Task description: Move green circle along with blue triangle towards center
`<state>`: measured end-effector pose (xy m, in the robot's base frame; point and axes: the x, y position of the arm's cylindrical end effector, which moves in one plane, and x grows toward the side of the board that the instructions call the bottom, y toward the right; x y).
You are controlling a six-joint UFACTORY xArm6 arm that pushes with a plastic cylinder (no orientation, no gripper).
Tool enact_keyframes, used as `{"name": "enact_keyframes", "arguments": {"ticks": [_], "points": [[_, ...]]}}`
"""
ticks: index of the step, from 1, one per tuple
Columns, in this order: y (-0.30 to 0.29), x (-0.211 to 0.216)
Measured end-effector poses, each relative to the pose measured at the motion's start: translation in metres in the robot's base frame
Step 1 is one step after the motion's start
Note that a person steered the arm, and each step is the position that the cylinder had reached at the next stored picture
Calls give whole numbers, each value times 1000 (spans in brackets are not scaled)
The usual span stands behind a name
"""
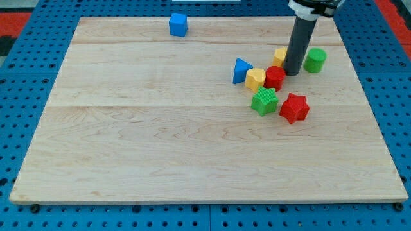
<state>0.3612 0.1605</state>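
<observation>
The green circle (314,59) lies near the view's right, upper part of the wooden board (160,141). The blue triangle (241,70) lies to its left, beside a yellow block (255,79). My tip (293,73) stands just left of the green circle, close to it, and right of a red round block (275,77). Another yellow block (280,56) is partly hidden behind the rod.
A green star-like block (264,101) and a red star-like block (294,107) lie below the cluster. A blue cube (178,24) sits near the board's top edge. A blue pegboard (26,77) surrounds the board.
</observation>
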Motion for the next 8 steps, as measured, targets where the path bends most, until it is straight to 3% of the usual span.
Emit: {"name": "enact_keyframes", "arguments": {"ticks": [1, 2, 3, 6, 7, 8], "points": [[61, 13], [125, -2], [102, -30], [-84, -19], [-123, -15], [-123, -24]]}}
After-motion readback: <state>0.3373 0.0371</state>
